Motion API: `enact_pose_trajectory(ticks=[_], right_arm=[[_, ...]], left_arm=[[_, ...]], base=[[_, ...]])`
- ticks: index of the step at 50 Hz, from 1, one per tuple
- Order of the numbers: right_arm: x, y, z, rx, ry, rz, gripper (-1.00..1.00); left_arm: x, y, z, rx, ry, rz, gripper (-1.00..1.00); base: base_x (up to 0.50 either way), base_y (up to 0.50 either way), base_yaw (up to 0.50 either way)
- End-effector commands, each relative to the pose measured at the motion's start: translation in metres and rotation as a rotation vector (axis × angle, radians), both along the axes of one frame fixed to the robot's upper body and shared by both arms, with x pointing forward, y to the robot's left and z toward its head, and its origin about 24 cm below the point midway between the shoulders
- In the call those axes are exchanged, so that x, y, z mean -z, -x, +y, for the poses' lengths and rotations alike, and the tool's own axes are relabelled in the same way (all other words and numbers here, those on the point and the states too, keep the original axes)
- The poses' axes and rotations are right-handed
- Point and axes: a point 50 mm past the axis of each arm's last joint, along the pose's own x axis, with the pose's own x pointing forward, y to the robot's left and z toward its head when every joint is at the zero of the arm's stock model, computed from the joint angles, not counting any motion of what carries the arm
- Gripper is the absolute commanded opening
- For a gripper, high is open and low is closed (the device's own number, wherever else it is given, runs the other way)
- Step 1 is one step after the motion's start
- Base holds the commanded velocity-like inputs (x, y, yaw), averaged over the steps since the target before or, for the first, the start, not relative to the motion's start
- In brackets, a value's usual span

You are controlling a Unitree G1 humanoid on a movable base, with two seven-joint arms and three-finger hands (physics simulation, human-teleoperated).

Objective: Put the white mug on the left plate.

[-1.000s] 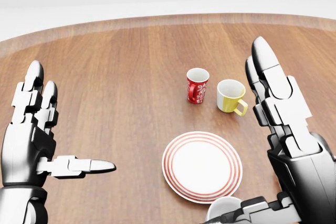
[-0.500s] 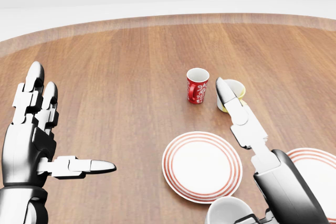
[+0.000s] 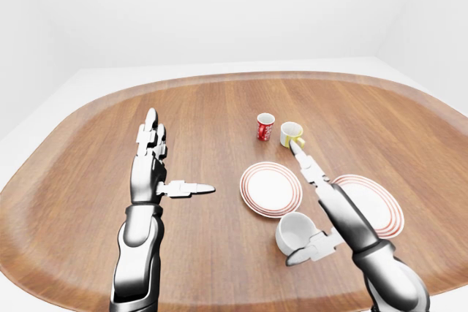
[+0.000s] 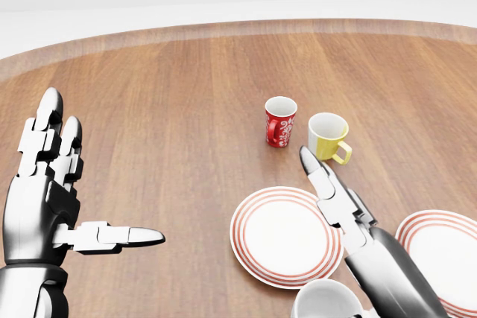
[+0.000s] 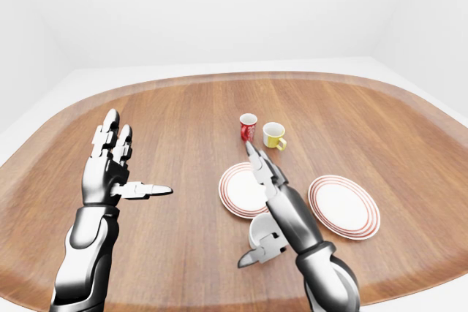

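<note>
The white mug (image 3: 294, 229) stands on the wooden table, just below and right of the left plate (image 3: 250, 180), which is white with red rings. My right hand (image 3: 307, 202) is open beside the mug's right side. Its long fingers (image 4: 328, 188) lie low and point up the view over the left plate's right rim. The thumb (image 3: 311, 250) reaches under the mug's lower edge; whether it touches I cannot tell. My left hand (image 3: 175, 158) is open and raised at the left, far from the mug, thumb pointing right.
A second ringed plate (image 4: 447, 247) lies at the right, partly behind my right arm. A red patterned mug (image 3: 265, 127) and a yellow mug (image 3: 291, 134) stand above the left plate. The table's curved edge runs close below the white mug.
My right hand has dropped from upright at the view's right to a low, flat pose with its fingers over the left plate's rim, uncovering the right plate. The left hand has not moved.
</note>
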Motion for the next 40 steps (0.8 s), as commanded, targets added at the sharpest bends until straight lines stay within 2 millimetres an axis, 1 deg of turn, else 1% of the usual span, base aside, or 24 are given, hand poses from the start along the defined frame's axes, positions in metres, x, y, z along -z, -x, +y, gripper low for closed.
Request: enact_pose_trajectory(ticks=[1,14,23,40], right_arm=[[0.012,-0.003,-0.003,0.051,0.073,0.051,1.0],[0.022,-0.003,-0.005,0.074,0.117,0.101,1.0],[0.033,-0.002,-0.01,0.117,0.175,0.151,1.0],[0.046,-0.001,-0.01,0.136,0.236,0.213,1.0]], left_arm=[[0.0,-0.001,0.001,-0.002,0.001,0.001,1.0],[0.001,-0.001,0.001,-0.002,0.001,0.003,1.0],[0.0,-0.001,0.001,-0.002,0.002,0.002,1.0],[0.001,-0.002,0.001,-0.004,0.003,0.006,1.0]], base=[[0.0,0.0,0.0],[0.0,0.0,0.0],[0.0,0.0,0.0],[0.0,0.0,0.0]])
